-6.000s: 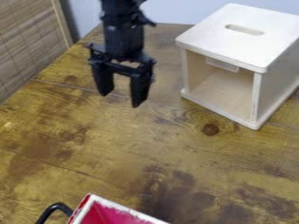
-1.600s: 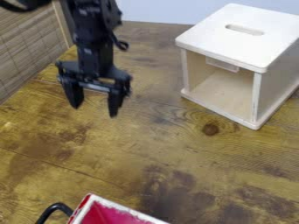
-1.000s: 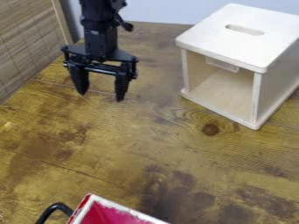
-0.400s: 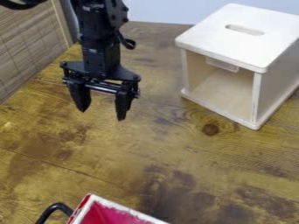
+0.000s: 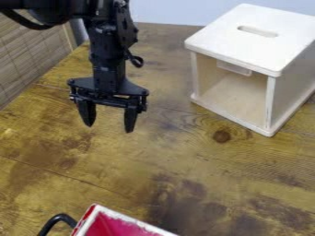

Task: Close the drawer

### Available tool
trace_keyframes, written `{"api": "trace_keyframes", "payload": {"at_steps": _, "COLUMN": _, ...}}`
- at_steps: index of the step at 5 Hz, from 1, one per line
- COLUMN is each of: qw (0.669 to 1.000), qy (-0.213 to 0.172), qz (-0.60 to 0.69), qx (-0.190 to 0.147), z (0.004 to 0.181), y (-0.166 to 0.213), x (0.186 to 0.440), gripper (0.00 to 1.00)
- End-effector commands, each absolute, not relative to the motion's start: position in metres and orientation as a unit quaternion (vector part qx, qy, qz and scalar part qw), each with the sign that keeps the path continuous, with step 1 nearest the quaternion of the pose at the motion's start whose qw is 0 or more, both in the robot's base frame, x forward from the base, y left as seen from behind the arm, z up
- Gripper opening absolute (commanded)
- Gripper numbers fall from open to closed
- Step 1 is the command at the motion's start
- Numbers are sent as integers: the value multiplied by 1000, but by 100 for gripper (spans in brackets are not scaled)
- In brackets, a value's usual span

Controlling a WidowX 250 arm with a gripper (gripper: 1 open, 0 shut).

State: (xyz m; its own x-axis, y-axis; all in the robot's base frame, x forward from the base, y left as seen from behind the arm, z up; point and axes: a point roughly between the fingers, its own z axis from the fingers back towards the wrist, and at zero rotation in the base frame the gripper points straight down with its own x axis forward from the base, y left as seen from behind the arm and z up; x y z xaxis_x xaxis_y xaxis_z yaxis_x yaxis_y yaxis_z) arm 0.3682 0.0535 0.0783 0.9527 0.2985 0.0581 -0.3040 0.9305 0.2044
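The drawer (image 5: 117,224) shows only as a corner at the bottom edge: a glossy red inside, thin white rim, and a black loop (image 5: 55,222) at its left corner. The rest of it is cut off by the frame. My gripper (image 5: 107,122) hangs over the wooden table left of centre, well above and behind the drawer, pointing almost straight down. Its two black fingers stand wide apart with nothing between them.
A pale wooden cube box (image 5: 252,63) with a slot in its top and an open front stands at the back right. A slatted wooden panel (image 5: 31,51) lines the left side. Bare stained tabletop (image 5: 185,166) lies between the gripper and the drawer.
The gripper has dropped lower toward the tabletop and come slightly nearer the camera. Its fingers have stayed wide apart. The drawer and the box have not moved.
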Motion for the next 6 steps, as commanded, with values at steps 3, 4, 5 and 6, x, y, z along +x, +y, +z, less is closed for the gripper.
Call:
{"api": "trace_keyframes", "payload": {"at_steps": 3, "qw": 990, "qy": -85, "qz": 100, "qx": 46, "z": 174, "y": 34, "x": 374, "gripper": 100}}
{"api": "trace_keyframes", "payload": {"at_steps": 4, "qw": 989, "qy": -113, "qz": 93, "qx": 25, "z": 174, "y": 33, "x": 376, "gripper": 100}}
{"api": "trace_keyframes", "payload": {"at_steps": 5, "qw": 988, "qy": -130, "qz": 79, "qx": 19, "z": 173, "y": 35, "x": 376, "gripper": 100}}
{"api": "trace_keyframes", "payload": {"at_steps": 6, "qw": 987, "qy": -143, "qz": 68, "qx": 21, "z": 169, "y": 38, "x": 376, "gripper": 100}}
